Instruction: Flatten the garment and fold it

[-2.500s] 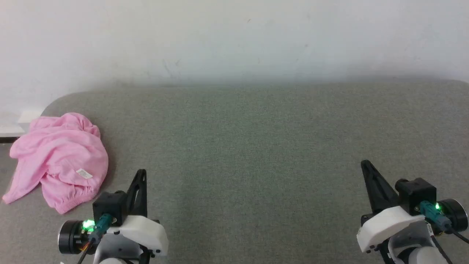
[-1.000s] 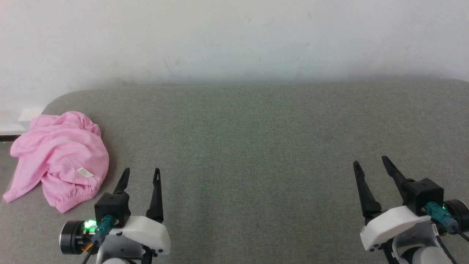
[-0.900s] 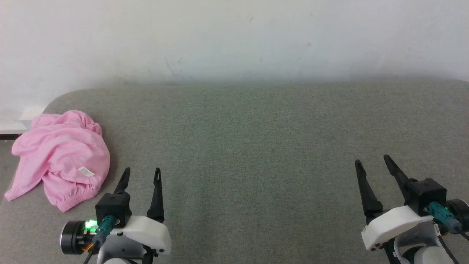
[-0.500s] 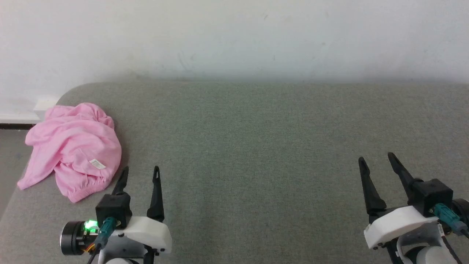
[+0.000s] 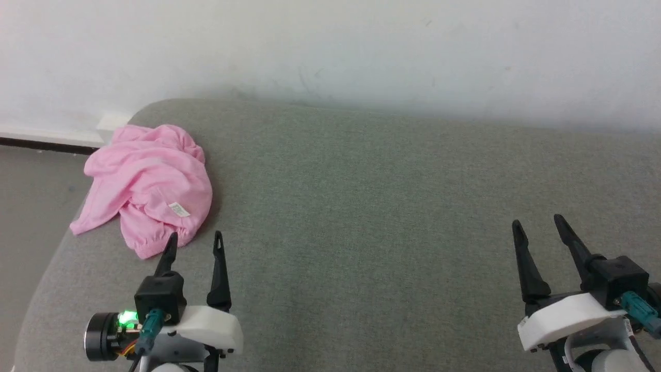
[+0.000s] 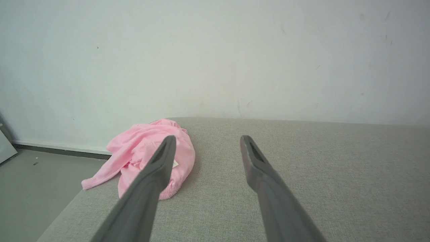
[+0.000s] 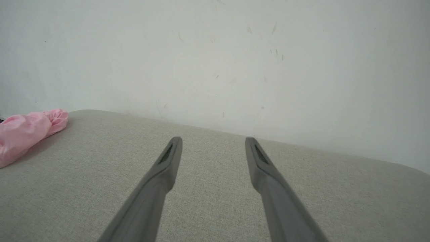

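Plainly the work is at its very start: the garment (image 5: 150, 181) lies crumpled in a heap at the upper left of the head view, near the rounded left corner of the grey cloth-covered desk (image 5: 387, 206), its small white label (image 5: 179, 209) showing and nothing flattened yet. The left gripper (image 5: 195, 235) sits at the lower left with its tips just below the heap, apart from it, jaws spread and empty. The right gripper (image 5: 536, 221) is at the lower right, well apart from the cloth, jaws likewise spread and empty. The step in hand looks like the approach. The next move probably calls for the left arm to reach up the frame and pinch an edge of the cloth, perhaps the gathered band, so the heap can be drawn toward the open middle. Against the earliest frame, both pairs of jaws have gone from pressed together to spread. The whole picture has also shifted, so the camera has turned toward the garment rather than the garment moving.
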Robot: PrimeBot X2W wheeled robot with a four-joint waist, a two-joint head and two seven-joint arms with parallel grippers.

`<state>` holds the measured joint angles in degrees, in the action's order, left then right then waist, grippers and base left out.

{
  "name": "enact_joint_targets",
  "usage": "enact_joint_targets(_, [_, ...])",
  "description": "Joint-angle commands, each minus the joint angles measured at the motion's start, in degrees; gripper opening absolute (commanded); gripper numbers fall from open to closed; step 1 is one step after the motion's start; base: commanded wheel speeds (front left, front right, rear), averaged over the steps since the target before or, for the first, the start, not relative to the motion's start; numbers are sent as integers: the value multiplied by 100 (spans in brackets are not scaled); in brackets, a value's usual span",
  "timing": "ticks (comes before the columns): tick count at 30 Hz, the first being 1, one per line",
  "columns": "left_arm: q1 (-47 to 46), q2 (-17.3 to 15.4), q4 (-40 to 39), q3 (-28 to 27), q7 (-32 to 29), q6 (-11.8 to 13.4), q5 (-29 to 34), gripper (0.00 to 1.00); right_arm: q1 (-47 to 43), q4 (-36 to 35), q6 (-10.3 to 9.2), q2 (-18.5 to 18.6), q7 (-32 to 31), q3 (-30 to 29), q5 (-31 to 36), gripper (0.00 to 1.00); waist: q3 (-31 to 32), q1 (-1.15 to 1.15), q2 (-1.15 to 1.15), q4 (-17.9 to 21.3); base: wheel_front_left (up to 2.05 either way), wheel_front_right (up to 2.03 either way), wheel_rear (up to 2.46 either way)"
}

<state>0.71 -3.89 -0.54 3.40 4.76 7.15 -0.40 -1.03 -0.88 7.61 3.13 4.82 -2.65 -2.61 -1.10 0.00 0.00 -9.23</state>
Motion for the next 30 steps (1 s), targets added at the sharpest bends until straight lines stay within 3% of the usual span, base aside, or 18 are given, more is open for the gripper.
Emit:
enact_joint_targets(1, [-38,-41,-20,15,65,63,-14,100,-31,-35,-4,-8,60,-23,-50,100,-16,0,0,-197,0,0,0])
enact_joint_targets(20, [38,-60,-36,0,292,328,-45,100,-87,-68,-6,-12,287,-113,-166,100,-43,0,0,-1113,0,0,0])
enact_joint_targets(30, [-673,-363,133,-169,412,156,-107,100,-17,-142,-7,-14,407,-154,-92,100,-277,0,0,-1276,0,0,0])
